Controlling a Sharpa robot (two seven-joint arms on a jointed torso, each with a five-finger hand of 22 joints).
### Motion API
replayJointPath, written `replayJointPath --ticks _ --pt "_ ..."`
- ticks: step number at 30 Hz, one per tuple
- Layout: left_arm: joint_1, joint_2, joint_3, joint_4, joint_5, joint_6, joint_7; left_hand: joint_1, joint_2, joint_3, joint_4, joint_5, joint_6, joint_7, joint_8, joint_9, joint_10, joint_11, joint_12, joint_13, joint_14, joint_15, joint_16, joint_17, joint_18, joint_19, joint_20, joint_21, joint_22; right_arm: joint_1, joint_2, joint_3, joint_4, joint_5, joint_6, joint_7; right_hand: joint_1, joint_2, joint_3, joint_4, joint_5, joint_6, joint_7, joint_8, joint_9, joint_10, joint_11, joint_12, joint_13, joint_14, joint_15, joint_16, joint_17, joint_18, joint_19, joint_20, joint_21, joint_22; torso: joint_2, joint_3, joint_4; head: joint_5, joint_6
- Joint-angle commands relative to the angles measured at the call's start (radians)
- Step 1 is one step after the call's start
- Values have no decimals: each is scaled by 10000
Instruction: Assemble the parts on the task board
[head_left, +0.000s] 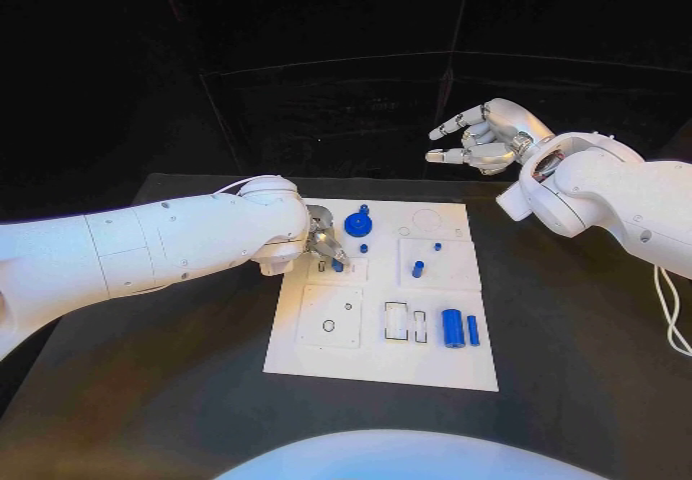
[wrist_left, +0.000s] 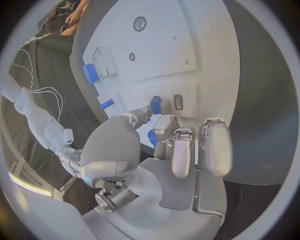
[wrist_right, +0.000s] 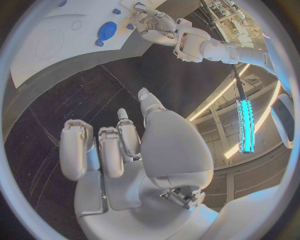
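Left hand (head_left: 320, 245) is pinching a small blue peg (head_left: 338, 265) at its fingertips, over the task board (head_left: 378, 370) near its left edge; the peg's long axis is pointing down at the board. Right hand (head_left: 483, 132) is hanging beyond the board's far edge over bare black table (head_left: 577, 340), fingers loosely spread, holding nothing.

Black table (head_left: 173, 400), dark backdrop (head_left: 289, 90)

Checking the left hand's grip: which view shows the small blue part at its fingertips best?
The left wrist view: the blue part sits unobstructed at the left hand's fingertips. The head view shows only a sliver; the right wrist view, too small to tell.
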Motion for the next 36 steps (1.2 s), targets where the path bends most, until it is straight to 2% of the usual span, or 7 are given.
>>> replayJointPath --ticks 1,16,21,27,31,36 --pt "-29 27 -29 -41 -3 245 -135 -114 -14 -163 44 -38 99 5 -27 -2 90 -14 70 29 1040 -46 31 2634 -205 212 -92 74 31 26 14 8 -5 -9 60 128 -42 38 -63 -2 41 -45 -10 63 -10 -57 0 -45 -16 881 92 -43 1988 38 -4 33 -66 -14 -2 3 0 -10 -4" --pt "-28 83 -29 -85 -3 244 -152 -523 104 -1753 549 -58 277 -25 -2 45 147 -35 174 130 1040 -64 31 2634 -232 251 -108 156 193 26 16 8 -5 -9 86 136 -66 30 -104 18 54 -51 -9 68 -11 -66 1 -54 -30 883 92 -41 1992 39 -7 34 -71 -22 -9 0 16 -37 -11" --pt "-28 93 -29 -109 -3 177 -141 -516 162 -2019 622 -55 282 -28 -5 53 150 -37 184 141 1040 -65 31 2634 -232 251 -113 157 200 26 24 8 -11 -9 84 139 -73 28 -117 25 55 -54 -8 69 -11 -72 1 -60 -38 881 93 -45 1984 41 -10 34 -76 -32 -6 -5 10 -36 0" --pt "-29 92 -28 -104 -3 29 -100 -733 138 -2964 998 -81 309 -57 1 78 168 -64 220 175 1040 -81 31 2634 -239 263 -129 176 249 26 30 8 -19 -9 87 145 -101 28 -165 51 51 -62 -7 75 -12 -81 3 -70 -52 874 94 -60 1956 47 -20 35 -90 -60 -5 -7 13 -48 9" --pt "-30 81 -27 -66 -4 -47 -63 -724 234 -3459 1239 -295 319 -75 14 98 180 -73 240 194 1040 -95 31 2634 -244 273 -141 191 285 26 38 8 -28 -9 95 147 -114 28 -186 63 47 -65 -6 77 -12 -85 4 -74 -57 871 94 -65 1946 49 -25 36 -96 -72 -3 -7 15 -56 4" --pt "-30 68 -25 -11 -4 -84 -47 -666 302 -3758 1386 -343 323 -81 24 112 189 -79 255 207 1040 -100 31 2634 -247 279 -147 198 305 26 48 7 -39 -9 107 146 -124 28 -204 73 44 -69 -6 79 -12 -91 4 -80 -66 871 95 -67 1944 51 -28 36 -101 -81 -1 -5 22 -51 3"
